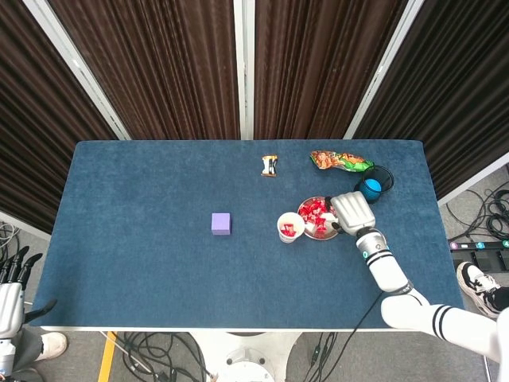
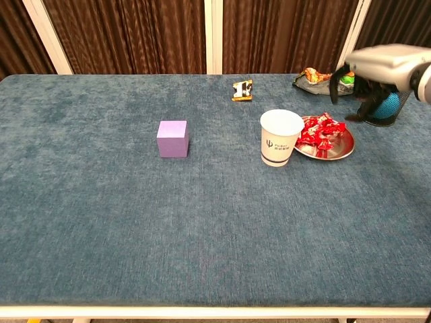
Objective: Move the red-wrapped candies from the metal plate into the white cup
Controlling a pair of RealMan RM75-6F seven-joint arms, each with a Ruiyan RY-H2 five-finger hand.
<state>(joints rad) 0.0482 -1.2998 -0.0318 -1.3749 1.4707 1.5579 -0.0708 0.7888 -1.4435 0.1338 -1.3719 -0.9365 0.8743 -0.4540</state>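
Note:
The white cup (image 1: 290, 228) (image 2: 281, 138) stands upright just left of the metal plate (image 1: 305, 208) (image 2: 339, 154). Several red-wrapped candies (image 1: 318, 217) (image 2: 320, 130) lie heaped on the plate. In the head view red candy shows inside the cup. My right hand (image 1: 352, 212) (image 2: 377, 73) hovers above the plate's right edge, fingers hanging down and apart, with nothing in them; it is blurred in the chest view. My left hand (image 1: 9, 288) hangs off the table's near left corner, fingers spread and empty.
A purple cube (image 1: 221, 224) (image 2: 172, 138) sits left of the cup. Along the far edge lie a small snack packet (image 1: 270, 165) (image 2: 242, 89) and a snack bag (image 1: 340, 161) (image 2: 313, 76). A black mesh holder with a blue ball (image 1: 372, 186) (image 2: 385, 104) stands behind the plate.

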